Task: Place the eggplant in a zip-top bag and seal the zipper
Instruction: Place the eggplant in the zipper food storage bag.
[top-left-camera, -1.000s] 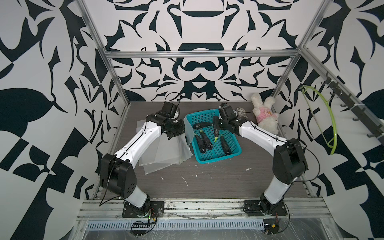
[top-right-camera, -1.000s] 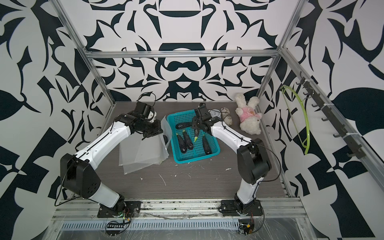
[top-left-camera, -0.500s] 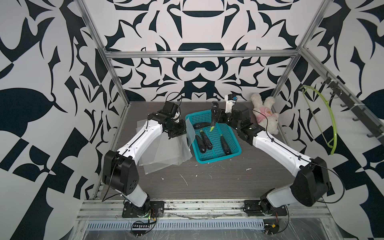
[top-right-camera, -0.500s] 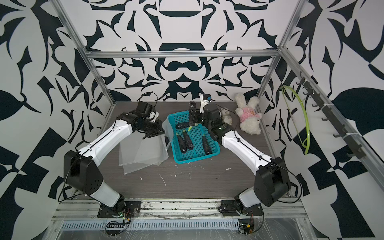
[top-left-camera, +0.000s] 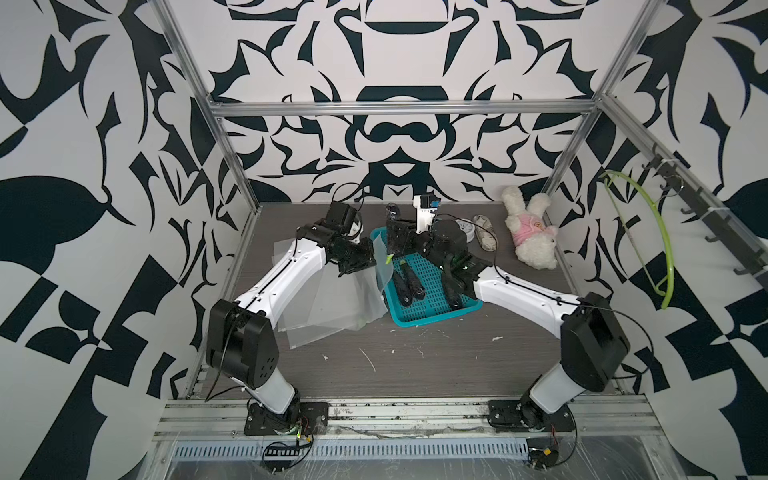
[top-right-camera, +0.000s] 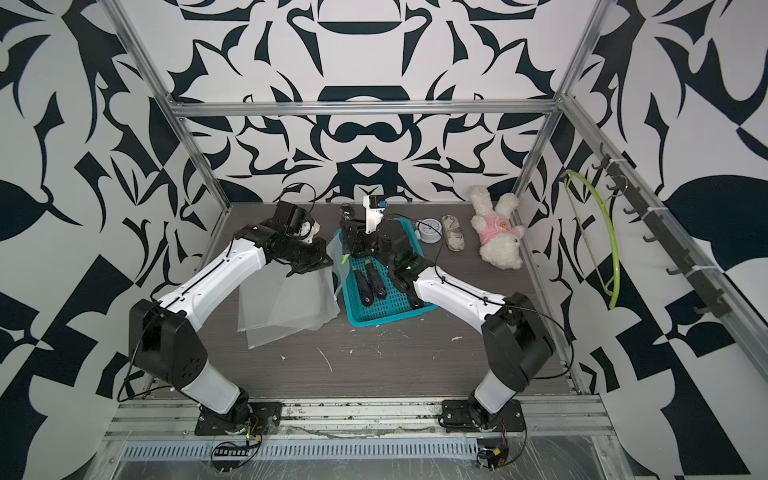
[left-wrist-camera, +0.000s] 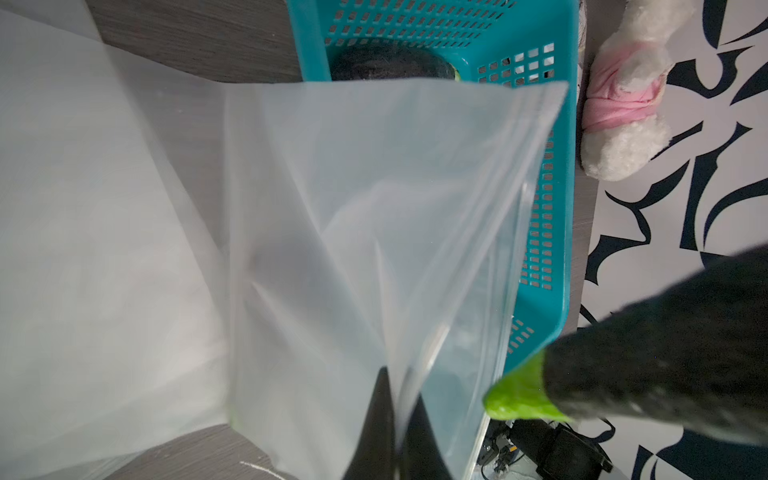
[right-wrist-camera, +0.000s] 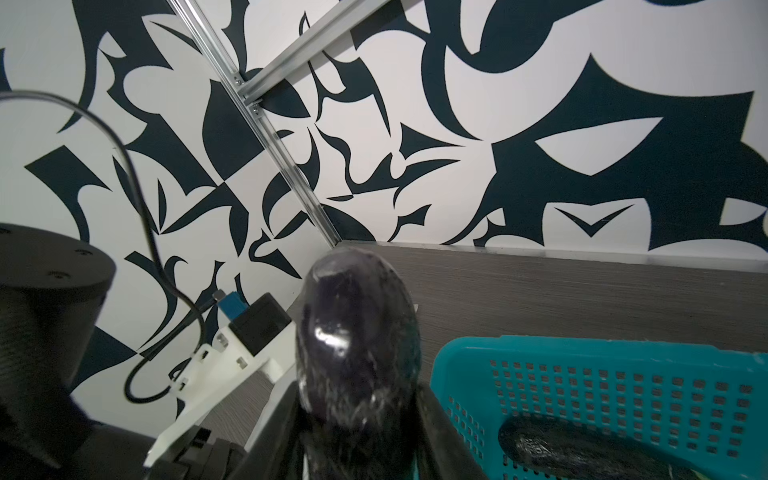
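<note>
Bringing the eggplant (top-left-camera: 392, 216) stem-first to the zip-top bag (top-left-camera: 381, 268).

Done so far: gripped the eggplant mid-body in the right claw (right-wrist-camera: 361, 399), closed partway around it, and lifted it above the 11 o'clock corner of the basket (top-left-camera: 436, 319). Pinched the bag's edge in the left claw (left-wrist-camera: 399, 386), pressed tight together, and raised it upright at the basket's 9 o'clock side, over the stack of spare bags (top-left-camera: 328, 307) on the table (top-left-camera: 415, 365). Cannot judge the width of the mouth opening. Left to do, as a judgement: push the eggplant through the mouth, release, run the zipper closed. Versus a second earlier: swung the eggplant from over the basket's middle toward 9 o'clock, bringing its green stem just beside the bag's rim, not inside. Kept the bag pinch unchanged.
</note>
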